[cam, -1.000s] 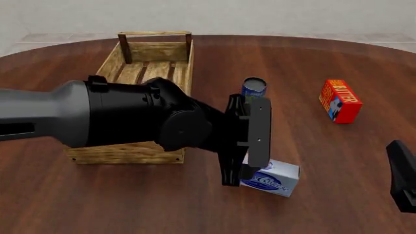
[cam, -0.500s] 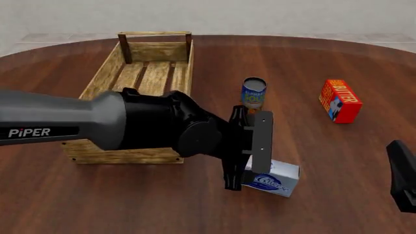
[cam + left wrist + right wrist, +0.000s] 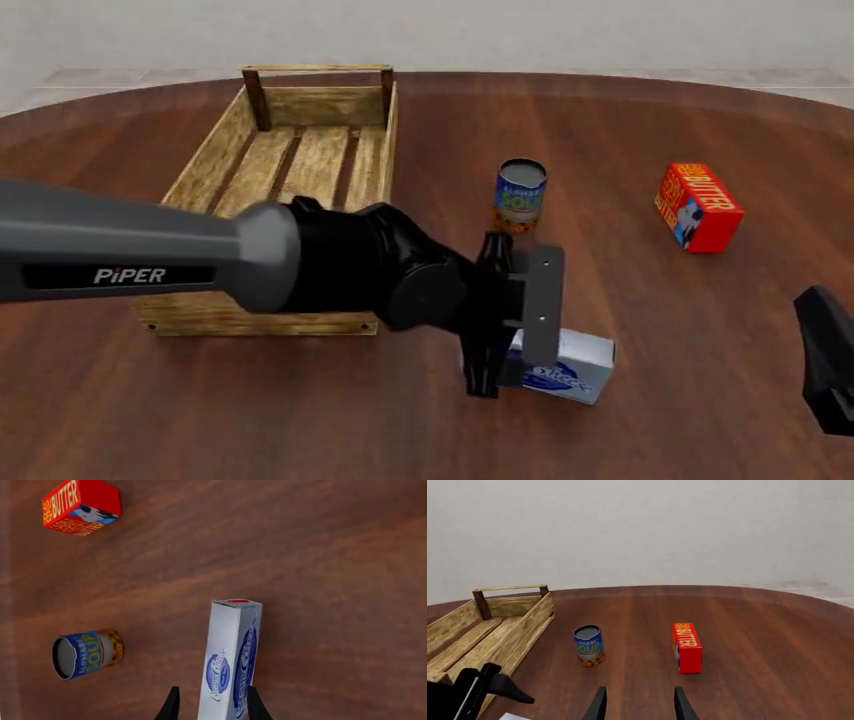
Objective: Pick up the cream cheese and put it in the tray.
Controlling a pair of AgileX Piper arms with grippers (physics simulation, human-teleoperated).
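The cream cheese (image 3: pixel 577 366) is a white box with blue script, standing on a long edge on the wooden table, right of the tray's near end. My left gripper (image 3: pixel 511 370) is down at its left end. In the left wrist view the box (image 3: pixel 230 650) runs between the two fingers of that gripper (image 3: pixel 212 707), which is open with a small gap on one side. The tray (image 3: pixel 300 105), a light-wood crate, lies at the back left with nothing in the part I can see. My right gripper (image 3: pixel 639 706) is open and holds nothing, at the near right edge (image 3: pixel 825 360).
An upright soup can (image 3: pixel 521 193) stands just beyond the cream cheese, near the tray's right wall. A red-orange butter box (image 3: pixel 697 207) sits further right. The left arm covers the tray's near end. Bare table lies between the butter box and the right gripper.
The left arm has dropped lower and moved slightly right, bringing its open fingers down around the end of the cream cheese box. The box and the right arm have not moved.
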